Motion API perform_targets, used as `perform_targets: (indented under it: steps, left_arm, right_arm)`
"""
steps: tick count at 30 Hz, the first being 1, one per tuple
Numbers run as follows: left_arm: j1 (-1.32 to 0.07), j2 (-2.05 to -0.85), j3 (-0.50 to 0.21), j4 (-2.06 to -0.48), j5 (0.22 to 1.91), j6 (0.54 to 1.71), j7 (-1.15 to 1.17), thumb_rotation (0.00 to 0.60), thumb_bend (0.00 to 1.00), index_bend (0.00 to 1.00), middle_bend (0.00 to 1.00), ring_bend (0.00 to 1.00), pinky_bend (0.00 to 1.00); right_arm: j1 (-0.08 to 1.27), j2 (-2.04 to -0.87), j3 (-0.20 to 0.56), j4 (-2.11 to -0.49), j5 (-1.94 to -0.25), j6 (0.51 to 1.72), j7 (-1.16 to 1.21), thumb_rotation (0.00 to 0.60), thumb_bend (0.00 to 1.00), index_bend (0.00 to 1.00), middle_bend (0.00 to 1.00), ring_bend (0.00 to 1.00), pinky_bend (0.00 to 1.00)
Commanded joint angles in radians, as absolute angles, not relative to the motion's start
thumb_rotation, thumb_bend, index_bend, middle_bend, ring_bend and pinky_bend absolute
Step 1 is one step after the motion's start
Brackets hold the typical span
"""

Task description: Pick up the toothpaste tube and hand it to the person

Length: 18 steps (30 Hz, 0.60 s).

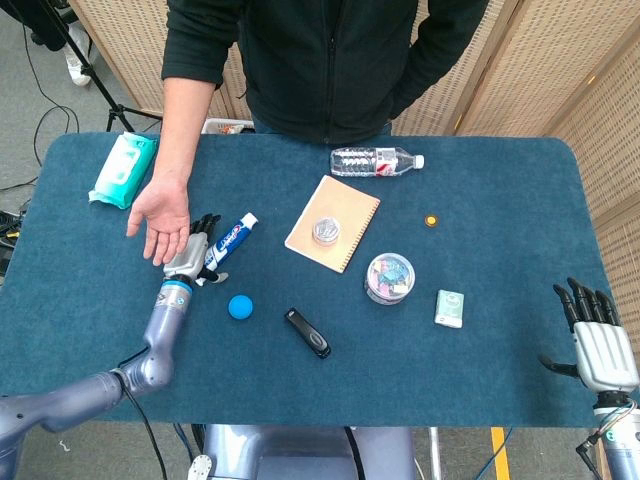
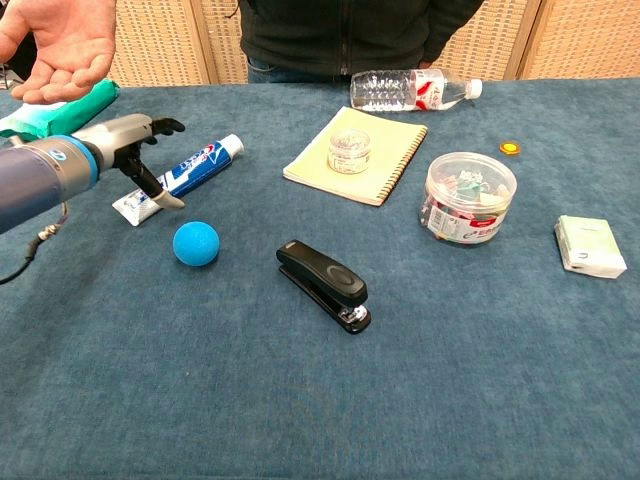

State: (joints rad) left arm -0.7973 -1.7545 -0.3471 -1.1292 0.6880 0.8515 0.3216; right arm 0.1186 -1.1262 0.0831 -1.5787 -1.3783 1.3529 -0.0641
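Observation:
The white and blue toothpaste tube [image 1: 229, 240] [image 2: 195, 163] lies on the blue table, cap pointing toward the person. My left hand [image 1: 192, 255] [image 2: 135, 150] hovers over the tube's flat end with its fingers apart, holding nothing. Just to the left the person's open palm [image 1: 160, 218] [image 2: 62, 42] waits, facing up. My right hand [image 1: 596, 335] stays at the table's right edge, fingers spread and empty; the chest view does not show it.
A blue ball [image 1: 239, 306] [image 2: 195, 243] sits just beside the tube. A black stapler [image 1: 308, 333] [image 2: 325, 284], a notebook [image 1: 345, 228] with a small jar, a clip tub [image 1: 390, 277], a water bottle [image 1: 375, 160] and a wipes pack [image 1: 122, 170] lie around.

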Motion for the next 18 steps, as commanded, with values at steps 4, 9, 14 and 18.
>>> perform_targets:
  steps: [4,9,14,18]
  left_arm:
    - [-0.841,-1.857,-0.348,-1.006,0.666,0.912,0.377,0.600,0.28,0.17,0.04,0.01,0.15]
    - [-0.854,-1.921,-0.364,-0.942,0.667,0.974,0.406,0.600,0.37,0.46,0.32,0.23,0.39]
    - [-0.848,-1.938,-0.363,-0.942,0.680,0.989,0.422,0.600,0.44,0.66,0.50,0.40,0.53]
    - [-0.841,-1.942,-0.365,-0.942,0.684,1.001,0.433,0.600,0.53,0.71,0.56,0.47,0.58]
  right_arm:
    - [0.118,-1.121,0.082,-1.580,-1.384,1.356,-0.046,0.600,0.00,0.06,0.00,0.00,0.00]
    - [0.118,-1.120,0.080,-1.579,-1.388,1.354,-0.039,0.600,0.00,0.06,0.00,0.00,0.00]
    - [0.119,-1.118,0.078,-1.579,-1.388,1.351,-0.035,0.600,0.00,0.06,0.00,0.00,0.00]
    - [0.119,-1.118,0.078,-1.579,-1.389,1.353,-0.035,0.600,0.00,0.06,0.00,0.00,0.00]
